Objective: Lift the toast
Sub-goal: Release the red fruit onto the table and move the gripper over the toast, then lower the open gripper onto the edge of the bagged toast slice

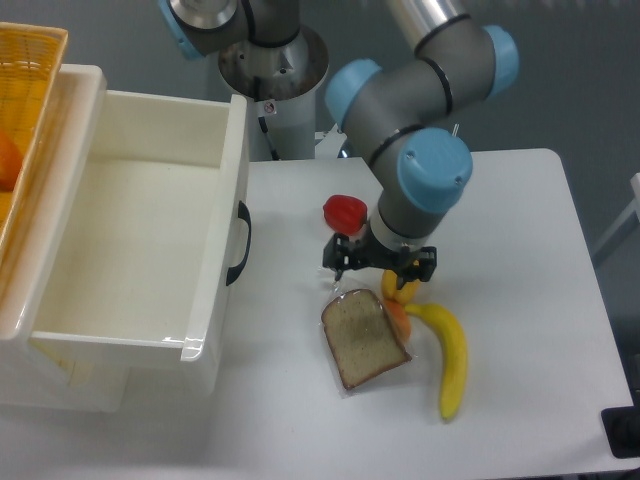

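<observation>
The toast (364,338), a brown slice with a darker crust in clear plastic wrap, lies flat on the white bench (520,230) a little below the middle of the view, its rounded top toward 11 o'clock and its square bottom toward 5 o'clock. Nothing grips it.

The end effector (380,262) hangs just off the toast's rounded end at 12 o'clock, pointing down from the grey and blue arm (425,150). Its two black fingers stand apart with a gap between them and nothing held there, so it reads as open. Whether the fingertips touch the wrap or the bench cannot be told from this angle.

A yellow pepper (399,288) sits partly hidden beneath the end effector's right-hand side as seen, at 1 o'clock from the toast. A small orange fruit (400,319) lies against the toast's edge at 3 o'clock, and a yellow banana (447,358) curves from beside that fruit down toward 5 o'clock. A red fruit (344,212) rests on the bench at 11 o'clock from the end effector, apart from it.

A large white bin (150,250) with a black handle (240,243) fills the left of the view, at 9 o'clock from the toast. A yellow woven basket (25,120) lies along the far left edge.
</observation>
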`<state>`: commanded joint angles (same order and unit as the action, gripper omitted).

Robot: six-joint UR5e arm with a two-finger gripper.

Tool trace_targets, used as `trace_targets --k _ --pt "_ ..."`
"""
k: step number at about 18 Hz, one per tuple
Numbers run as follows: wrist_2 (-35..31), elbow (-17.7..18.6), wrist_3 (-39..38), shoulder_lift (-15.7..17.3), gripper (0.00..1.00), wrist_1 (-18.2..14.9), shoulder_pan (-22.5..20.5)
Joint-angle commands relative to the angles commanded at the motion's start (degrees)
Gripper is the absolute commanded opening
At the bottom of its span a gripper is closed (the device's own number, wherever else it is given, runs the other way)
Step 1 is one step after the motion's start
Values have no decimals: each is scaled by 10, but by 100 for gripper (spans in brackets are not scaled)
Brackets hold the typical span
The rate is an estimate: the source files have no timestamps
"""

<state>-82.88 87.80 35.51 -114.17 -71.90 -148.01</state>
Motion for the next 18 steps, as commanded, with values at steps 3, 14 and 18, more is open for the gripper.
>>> trace_targets --k 3,14,18 --pt "0 -3 -10 -24 100 14 -4" --pt "45 -12 -20 -61 100 21 -19" --pt "45 -15 -16 -73 100 25 -19"
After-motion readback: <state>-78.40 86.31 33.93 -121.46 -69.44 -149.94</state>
